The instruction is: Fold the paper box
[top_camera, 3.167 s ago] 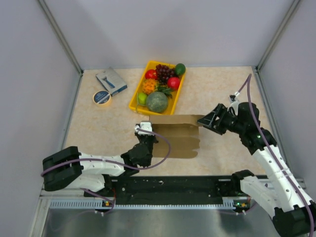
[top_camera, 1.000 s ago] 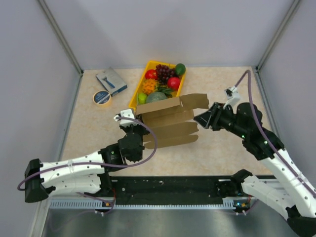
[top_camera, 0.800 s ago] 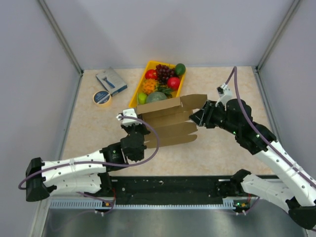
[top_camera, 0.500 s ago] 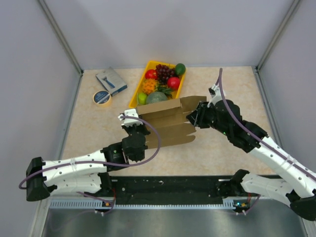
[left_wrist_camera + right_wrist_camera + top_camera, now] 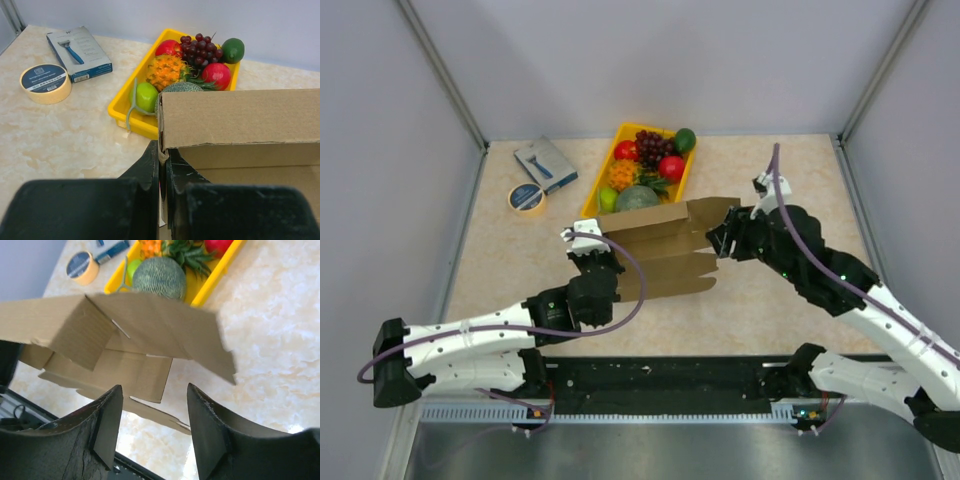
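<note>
One paper box [image 5: 660, 262] spans lengthwise left-right; left gripper [image 5: 162, 157] reaches forward pinching its left edge; right gripper [image 5: 154, 392], angled inward, gapes.

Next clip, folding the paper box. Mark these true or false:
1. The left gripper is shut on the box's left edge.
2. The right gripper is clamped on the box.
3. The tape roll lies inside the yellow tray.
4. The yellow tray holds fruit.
1. True: the left gripper pinches the paper box at its left edge.
2. False: the right gripper has its jaws open, facing the box's right flap.
3. False: the tape roll lies on the table, left of the yellow tray, beside the small blue-grey box.
4. True: fruit fills it.
</note>
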